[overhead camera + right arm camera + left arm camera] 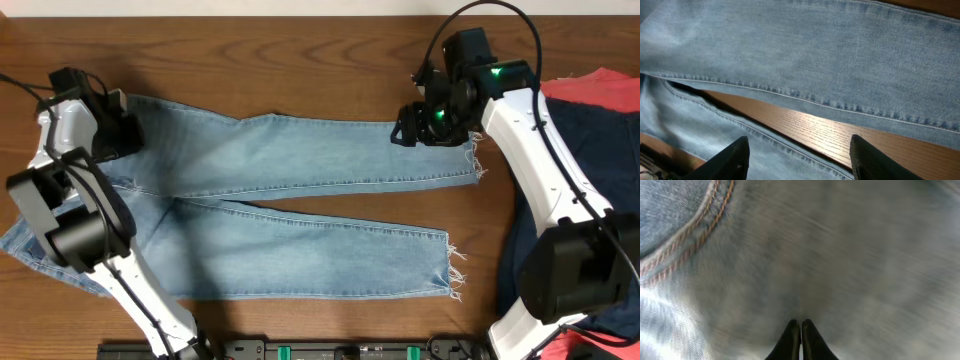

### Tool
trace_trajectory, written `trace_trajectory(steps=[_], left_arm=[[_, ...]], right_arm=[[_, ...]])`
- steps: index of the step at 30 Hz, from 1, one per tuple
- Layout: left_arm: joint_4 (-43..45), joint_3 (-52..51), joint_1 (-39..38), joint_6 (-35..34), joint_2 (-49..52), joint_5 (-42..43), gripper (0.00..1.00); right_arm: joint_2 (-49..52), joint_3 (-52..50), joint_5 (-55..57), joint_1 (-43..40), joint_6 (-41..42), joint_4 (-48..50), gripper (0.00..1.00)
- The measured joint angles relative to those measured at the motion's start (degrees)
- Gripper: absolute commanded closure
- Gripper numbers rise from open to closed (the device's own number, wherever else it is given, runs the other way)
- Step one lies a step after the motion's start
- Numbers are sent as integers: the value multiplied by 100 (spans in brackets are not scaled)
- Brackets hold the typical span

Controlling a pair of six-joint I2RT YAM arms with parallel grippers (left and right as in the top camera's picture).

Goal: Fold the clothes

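Observation:
The light-blue jeans [300, 215] lie flat on the wooden table, waist at the left, both legs reaching right with frayed whitish hems. My left gripper [112, 130] is over the waist end. In the left wrist view its fingers [801, 326] are shut, tips against blurred denim [850, 255] beside an orange-stitched seam; no fabric shows between them. My right gripper [418, 120] hovers over the far leg near its hem. In the right wrist view its fingers [800, 159] are wide open and empty above the jeans [815, 55] and the strip of table between the legs.
A dark navy garment [600, 150] and a red-orange garment [600, 88] lie heaped at the right edge, beside the right arm. Bare wooden table [300, 40] runs along the far side. A black rail sits at the front edge.

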Motion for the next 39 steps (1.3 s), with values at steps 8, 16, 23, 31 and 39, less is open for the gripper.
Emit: trace_trajectory(steps=[8,16,23,31,39], left_arm=[[531,118,409,-1045,131,-586,94],[621,275,1663,-1633,243,166,91],[579,249,1934,-1676,177,826,69],[105,107,1650,-1639,-1261,1016,53],[-979,149,1023,-1541,-3381,1110,49]], right_arm=[[0,-70,387,66,146,87,35],[0,-1283,898,306,234,879,27],[2,-2428,1097,304,531,2063,29],[2,-2621,1158,304,1080,3464,30],[114,-2623,1495,157,1499,4059,27]])
